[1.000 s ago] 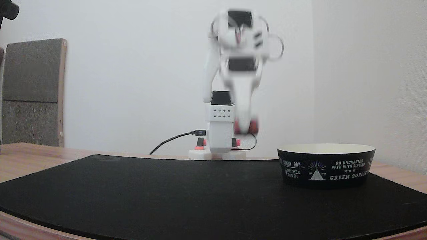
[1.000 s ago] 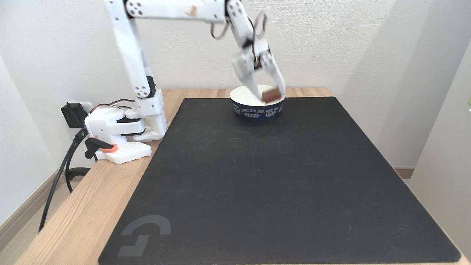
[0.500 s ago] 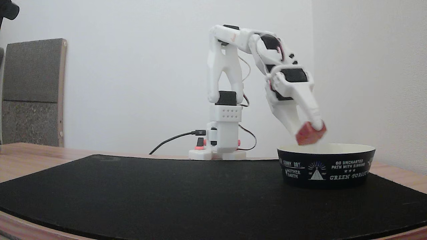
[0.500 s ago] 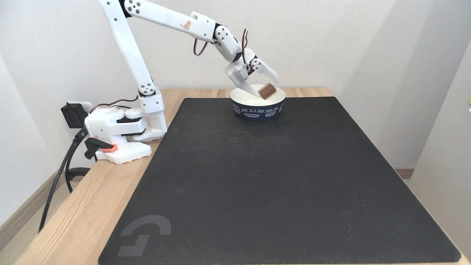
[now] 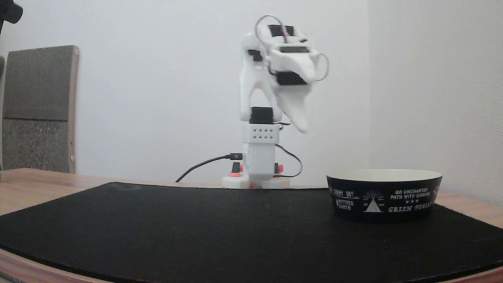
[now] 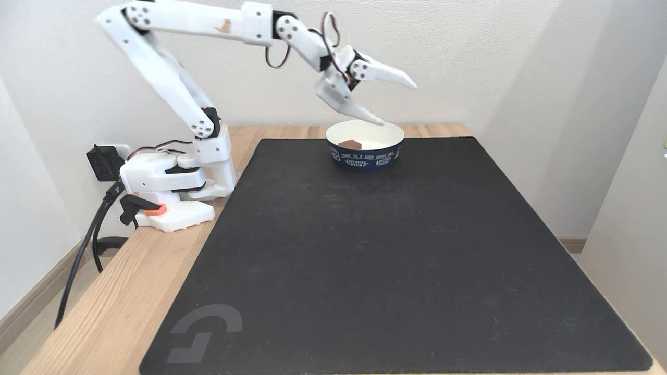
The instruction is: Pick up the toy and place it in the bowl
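Already the toy (image 6: 349, 143) lay inside the bowl (image 6: 365, 158), against the left part of its cream interior in the high fixed view, so the placing looked done. That bowl stood at the far edge of the black mat (image 6: 385, 250) on the wooden desk (image 6: 120, 307). Above it the gripper (image 6: 398, 101) hung with its jaws spread wide and nothing between them, the lower fingertip just over the bowl's far rim. By my judgement, little was left except drawing the white arm (image 6: 172, 88) back toward its base (image 6: 167, 182) at the left.
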Motion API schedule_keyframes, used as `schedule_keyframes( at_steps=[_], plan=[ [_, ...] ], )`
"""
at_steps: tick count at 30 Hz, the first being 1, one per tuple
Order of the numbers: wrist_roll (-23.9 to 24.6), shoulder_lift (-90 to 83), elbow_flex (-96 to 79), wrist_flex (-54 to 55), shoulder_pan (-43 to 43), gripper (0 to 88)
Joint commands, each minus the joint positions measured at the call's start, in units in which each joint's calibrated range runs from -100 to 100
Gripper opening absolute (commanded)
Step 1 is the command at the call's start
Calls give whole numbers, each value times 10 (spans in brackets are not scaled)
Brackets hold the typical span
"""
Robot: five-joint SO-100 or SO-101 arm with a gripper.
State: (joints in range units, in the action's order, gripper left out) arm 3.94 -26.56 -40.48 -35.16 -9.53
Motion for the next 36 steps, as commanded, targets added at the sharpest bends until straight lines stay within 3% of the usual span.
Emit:
schedule_keyframes(
  at_steps=[1, 2, 6, 7, 8, 13, 16, 18, 36],
  plan=[
    [1, -200, -201, 1, 49, 315],
    [2, -232, -238, 0, 47, 309],
    [1, -378, -402, 0, 36, 119],
    [-2, -431, -449, -2, 42, 32],
    [-1, -458, -472, -3, 45, 12],
    [1, -641, -595, -49, 51, 26],
    [1, -728, -590, -145, 53, 26],
    [1, -730, -590, -182, 50, 28],
    [0, -728, -590, -179, 56, 29]
  ],
)
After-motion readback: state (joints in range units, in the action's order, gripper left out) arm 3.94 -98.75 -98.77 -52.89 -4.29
